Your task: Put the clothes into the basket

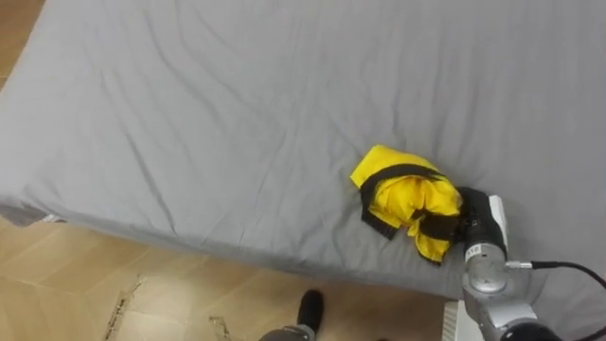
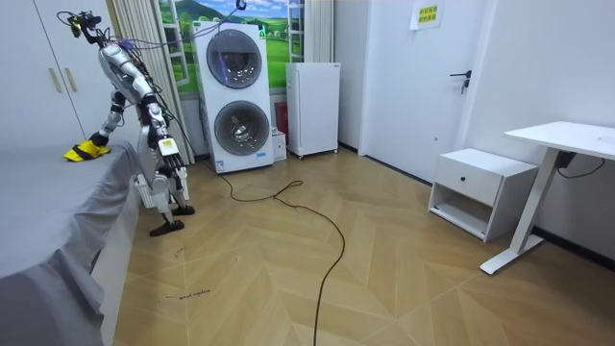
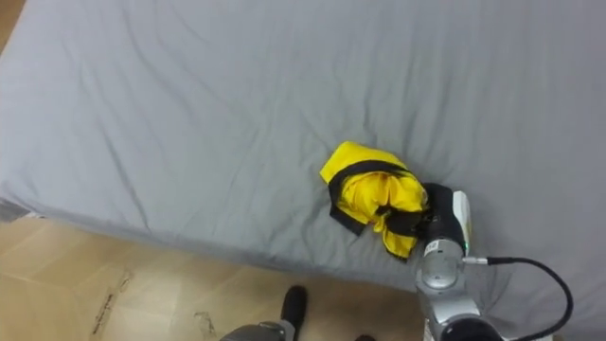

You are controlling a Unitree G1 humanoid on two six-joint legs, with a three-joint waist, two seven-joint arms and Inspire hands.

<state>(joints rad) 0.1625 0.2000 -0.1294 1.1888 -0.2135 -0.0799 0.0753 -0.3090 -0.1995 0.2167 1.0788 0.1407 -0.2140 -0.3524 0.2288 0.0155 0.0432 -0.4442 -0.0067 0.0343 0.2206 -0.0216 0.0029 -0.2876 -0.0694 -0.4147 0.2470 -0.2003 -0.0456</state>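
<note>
You have a wide grey bed (image 1: 189, 114) under the camera, its sheet running off the far, left and right sides of the eye views. Besides a bit of the left edge at the upper left corner, only the near edge is visible, crossing low from the left side down towards the lower right, with wooden floor (image 2: 384, 259) below it. In the room view the robot stands right at that near edge, bent forward over the mattress. Behind it the floor is broad and open as far as a stacked washer and dryer (image 2: 238, 96), a white cabinet (image 2: 312, 106), a low white nightstand (image 2: 480, 192) and a white desk (image 2: 567, 135) along the walls. A white slatted basket (image 2: 144, 189) stands on the floor against the bed's near edge, just beside the robot's legs. Your right arm comes in from the lower right and stretches out over the sheet, with the right robot hand (image 1: 473, 220) low on the bed and pointing away from the near edge. The yellow garment (image 1: 402, 194), trimmed in black, lies bunched on the sheet near the bed's near edge, touching the front of that hand. The fingers are lost among the folds and black bands, so you cannot tell whether they grip the cloth. The left robot hand (image 2: 166, 145) hangs low by the hip in the room view, too small to read.
</note>
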